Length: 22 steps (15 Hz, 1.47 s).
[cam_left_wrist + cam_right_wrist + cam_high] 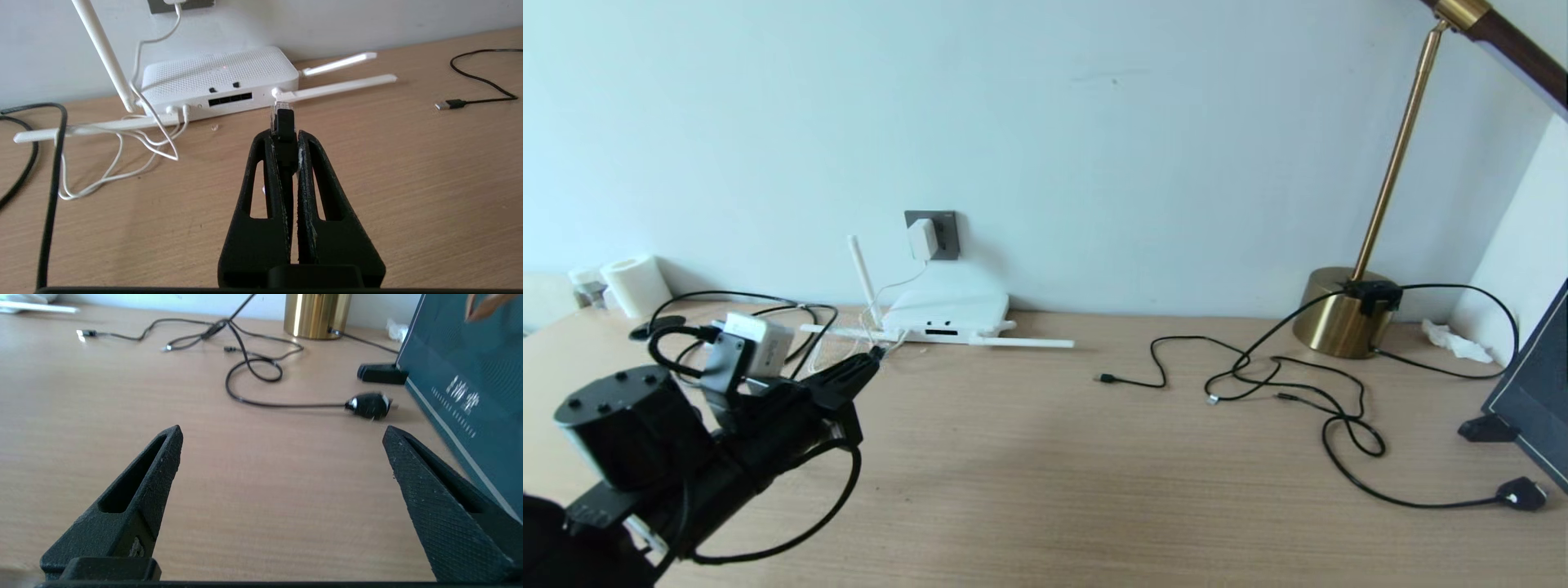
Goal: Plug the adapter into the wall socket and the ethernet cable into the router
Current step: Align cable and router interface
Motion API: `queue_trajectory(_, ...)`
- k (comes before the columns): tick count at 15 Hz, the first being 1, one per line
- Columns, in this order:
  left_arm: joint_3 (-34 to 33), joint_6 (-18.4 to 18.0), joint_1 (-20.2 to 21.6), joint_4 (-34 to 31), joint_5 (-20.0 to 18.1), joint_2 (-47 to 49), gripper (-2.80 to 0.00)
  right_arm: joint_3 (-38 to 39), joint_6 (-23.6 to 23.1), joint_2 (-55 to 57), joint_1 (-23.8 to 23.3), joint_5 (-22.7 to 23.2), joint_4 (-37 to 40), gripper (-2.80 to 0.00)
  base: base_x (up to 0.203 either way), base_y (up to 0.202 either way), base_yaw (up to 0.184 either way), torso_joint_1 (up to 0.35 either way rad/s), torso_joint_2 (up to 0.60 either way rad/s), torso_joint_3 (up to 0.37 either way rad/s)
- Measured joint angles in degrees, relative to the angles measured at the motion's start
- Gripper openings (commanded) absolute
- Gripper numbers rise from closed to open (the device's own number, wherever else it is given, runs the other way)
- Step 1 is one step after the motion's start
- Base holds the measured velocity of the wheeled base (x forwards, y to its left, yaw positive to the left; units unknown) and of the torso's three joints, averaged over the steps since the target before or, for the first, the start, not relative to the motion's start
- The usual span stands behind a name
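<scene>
My left gripper [284, 132] is shut on the ethernet cable [283, 122], whose clear clip connector sticks out past the fingertips. It hovers well above the desk, a short way in front of the router [220, 77] and to the right of its dark row of ports [230, 99]. In the head view the left gripper [874, 357] sits at the lower left, pointing at the router [947, 310]. The white adapter [922, 238] sits in the dark grey wall socket [946, 234], and its thin cord drops to the router. My right gripper [282, 430] stands open over bare desk, with nothing in it.
A brass lamp base [1339, 314] stands at the back right with thin black cables [1258, 380] spread before it and a chunky black plug [1521, 494]. A dark panel [1535, 384] leans at the right edge. A paper roll [637, 284] stands at the back left. Router antennas [1021, 342] lie on the desk.
</scene>
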<state>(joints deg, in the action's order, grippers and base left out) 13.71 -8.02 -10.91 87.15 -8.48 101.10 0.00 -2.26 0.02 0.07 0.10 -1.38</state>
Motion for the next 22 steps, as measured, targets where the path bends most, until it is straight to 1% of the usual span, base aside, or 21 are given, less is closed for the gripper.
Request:
queue_trajectory(7, 1.30, 0.04, -0.24, 0.00, -0.22, -1.60, -2.80, -0.10, 0.24, 0.00, 0.00, -0.03, -0.26, 0.00, 0.000, 0.000, 0.000, -0.131, 0.44, 0.307)
queue_trajectory(14, 8.28, -0.22, -0.35, 0.00, -0.21, -1.57, -2.80, -0.02, 0.39, 0.00, 0.00, -0.08, -0.30, 0.00, 0.000, 0.000, 0.000, -0.009, 0.04, 0.034)
queue_trajectory(15, 9.70, -0.18, -0.35, -0.91, -0.16, -1.51, -2.80, -0.02, 0.30, 0.00, 0.00, -0.05, -0.26, 0.00, 0.000, 0.000, 0.000, 0.000, 0.00, 0.000)
queue_trajectory(16, 11.37, -0.13, -0.33, -3.90, -0.17, -1.51, -2.80, 0.00, 0.28, 0.00, 0.00, -0.03, -0.19, 0.00, 0.000, 0.000, 0.000, 0.000, 0.00, 0.000)
queue_trajectory(18, 16.86, 0.81, -0.28, -12.73, -0.20, -1.85, -2.80, 0.00, 0.66, -0.02, 0.00, -0.10, -0.13, 0.00, 0.000, 0.000, 0.000, 0.000, 0.00, 0.000)
queue_trajectory(20, 24.66, 2.72, -0.16, -22.24, -0.33, -1.97, -2.80, 0.00, 0.69, -0.02, 0.00, -0.10, -0.09, 0.00, 0.000, 0.000, 0.000, 0.000, 0.00, 0.000)
queue_trajectory(22, 32.92, 3.75, 0.30, -31.61, -0.69, -0.74, -2.80, 0.00, 0.69, -0.02, 0.00, -0.10, -0.07, 0.00, 0.000, 0.000, 0.000, 0.000, 0.00, 0.000)
